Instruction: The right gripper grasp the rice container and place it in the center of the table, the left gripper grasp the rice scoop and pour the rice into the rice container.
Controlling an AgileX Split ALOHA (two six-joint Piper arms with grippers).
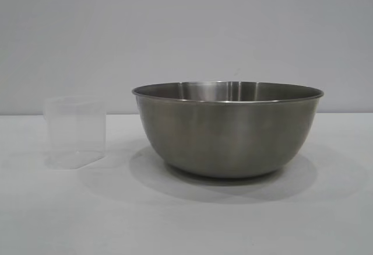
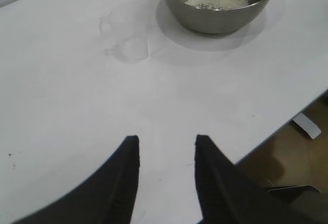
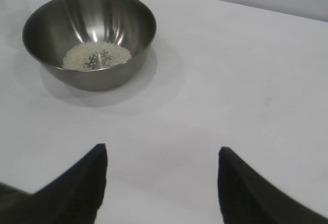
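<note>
Stainless-steel mixing bowl taken as landmark, standing upright on the white-clothed table. Off-white rice spread thin over its bottom, plain in both wrist views. Clear plastic measuring cup upright just beside the bowl, on the left in the exterior view, apart from it, with nothing visible inside; in the left wrist view faint against the cloth, near the bowl's shadow.

Left gripper well back from the bowl, above bare cloth, fingers a narrow gap apart, holding and touching nothing. Right gripper also well back from the bowl on its own side, fingers spread wider than the left pair, likewise empty and off the cloth.

No lettering legible on bowl or cup. Table edge across the lower right of the left wrist view, brown floor and a white table foot below it. Between either gripper and the bowl, only open cloth.
</note>
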